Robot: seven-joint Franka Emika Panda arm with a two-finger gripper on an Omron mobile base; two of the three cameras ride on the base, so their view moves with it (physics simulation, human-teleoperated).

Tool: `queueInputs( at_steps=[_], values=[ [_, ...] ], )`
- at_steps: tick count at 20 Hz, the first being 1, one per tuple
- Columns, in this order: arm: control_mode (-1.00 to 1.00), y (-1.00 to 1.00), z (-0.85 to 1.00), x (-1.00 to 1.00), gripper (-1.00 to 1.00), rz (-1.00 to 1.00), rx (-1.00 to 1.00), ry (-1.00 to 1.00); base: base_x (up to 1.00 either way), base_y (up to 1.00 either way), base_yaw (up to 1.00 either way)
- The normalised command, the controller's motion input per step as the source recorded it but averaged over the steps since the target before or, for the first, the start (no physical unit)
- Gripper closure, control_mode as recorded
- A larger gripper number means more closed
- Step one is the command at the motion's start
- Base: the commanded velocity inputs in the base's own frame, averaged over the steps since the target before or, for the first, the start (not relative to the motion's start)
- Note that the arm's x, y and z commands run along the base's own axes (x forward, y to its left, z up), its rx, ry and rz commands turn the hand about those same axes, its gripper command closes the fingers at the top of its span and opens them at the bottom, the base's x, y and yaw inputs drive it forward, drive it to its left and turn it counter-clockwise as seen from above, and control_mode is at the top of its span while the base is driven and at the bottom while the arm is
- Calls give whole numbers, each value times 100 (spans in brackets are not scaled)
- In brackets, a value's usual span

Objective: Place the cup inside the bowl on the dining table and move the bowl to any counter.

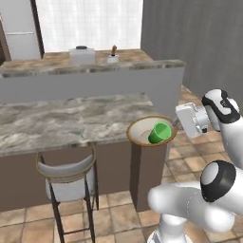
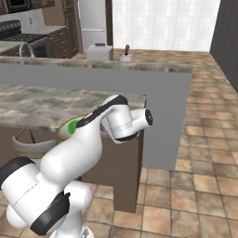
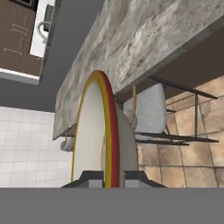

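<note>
The bowl (image 1: 142,132), tan outside and cream inside, is held in the air near the right corner of the dining table (image 1: 71,118). The green cup (image 1: 160,133) lies tilted inside it. My gripper (image 1: 178,122) reaches in from the right and is shut on the bowl's right rim. In the hand view the bowl (image 3: 94,131) is edge-on, its rim pinched between my gripper (image 3: 113,177) fingertips. From the right base, my arm hides most of the bowl (image 2: 62,132); the cup (image 2: 73,126) peeks out.
A grey-cushioned stool (image 1: 66,178) is tucked under the table to the bowl's left. Behind the table a raised marble-topped ledge (image 1: 95,66) carries a white box (image 1: 82,54) and a small jar (image 1: 113,57). A stove (image 2: 18,32) and cabinets stand far left. Tiled floor lies open to the right.
</note>
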Motion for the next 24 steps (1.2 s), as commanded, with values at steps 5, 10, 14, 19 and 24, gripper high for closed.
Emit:
queueInputs(
  at_steps=[5,10,14,19,24],
  values=[
    [100,0,0,0,100,0,0,0,26,-71,0],
    [100,0,0,0,100,0,0,0,30,-72,0],
    [100,0,0,0,100,0,0,0,37,-71,0],
    [100,0,0,0,100,0,0,0,38,-69,0],
    [100,0,0,0,100,0,0,0,38,-67,0]
  ],
)
